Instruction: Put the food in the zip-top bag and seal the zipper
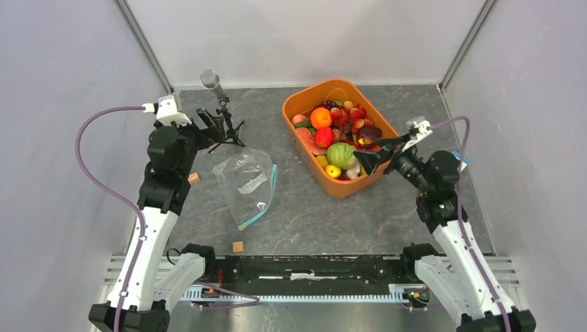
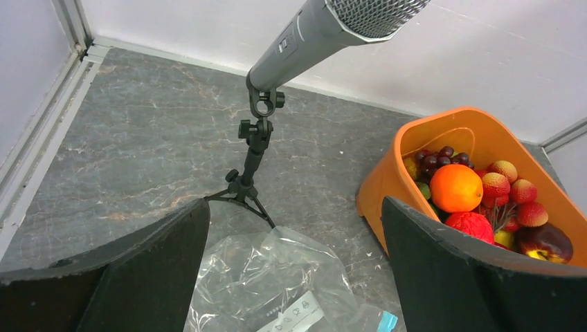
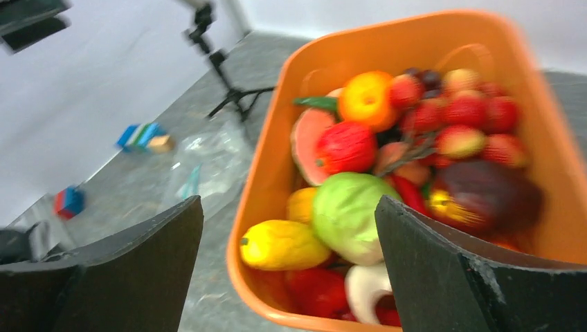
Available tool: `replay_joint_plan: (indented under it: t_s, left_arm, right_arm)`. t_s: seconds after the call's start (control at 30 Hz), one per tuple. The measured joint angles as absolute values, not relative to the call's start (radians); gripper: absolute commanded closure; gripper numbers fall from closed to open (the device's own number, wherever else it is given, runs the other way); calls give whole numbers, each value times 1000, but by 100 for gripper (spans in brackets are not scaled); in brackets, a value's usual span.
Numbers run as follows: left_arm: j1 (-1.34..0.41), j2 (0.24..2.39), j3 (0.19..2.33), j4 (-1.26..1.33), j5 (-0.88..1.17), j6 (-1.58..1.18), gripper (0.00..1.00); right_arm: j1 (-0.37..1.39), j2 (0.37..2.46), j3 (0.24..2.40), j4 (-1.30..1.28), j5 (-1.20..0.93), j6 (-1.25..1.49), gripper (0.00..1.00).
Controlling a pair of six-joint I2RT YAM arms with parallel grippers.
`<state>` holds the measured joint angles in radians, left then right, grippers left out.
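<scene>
Over the food, right fingers gape empty; near the zip-top bag, left fingers likewise.

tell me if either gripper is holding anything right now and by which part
Nothing is held. The left gripper hangs open near the zip-top bag, and the right gripper is open above the food in the orange bin.
</scene>
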<state>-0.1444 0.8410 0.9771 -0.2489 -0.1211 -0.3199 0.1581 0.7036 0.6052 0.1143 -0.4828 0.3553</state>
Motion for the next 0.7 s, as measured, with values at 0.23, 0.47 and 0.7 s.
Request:
replay_joint_plan:
  t_s: [0.23, 0.47, 0.7]
  left_arm:
    - [-144, 817, 971, -305, -67, -341, 0]
    - [-144, 742, 938, -340, 38, -348, 0]
    - [-144, 749, 939, -428, 36, -347, 0]
  right_arm:
    - [526, 937, 806, -18, -418, 284, 2]
    - [832, 1183, 939, -52, -242, 227, 2]
    - [859, 1392, 990, -117, -44, 212, 2]
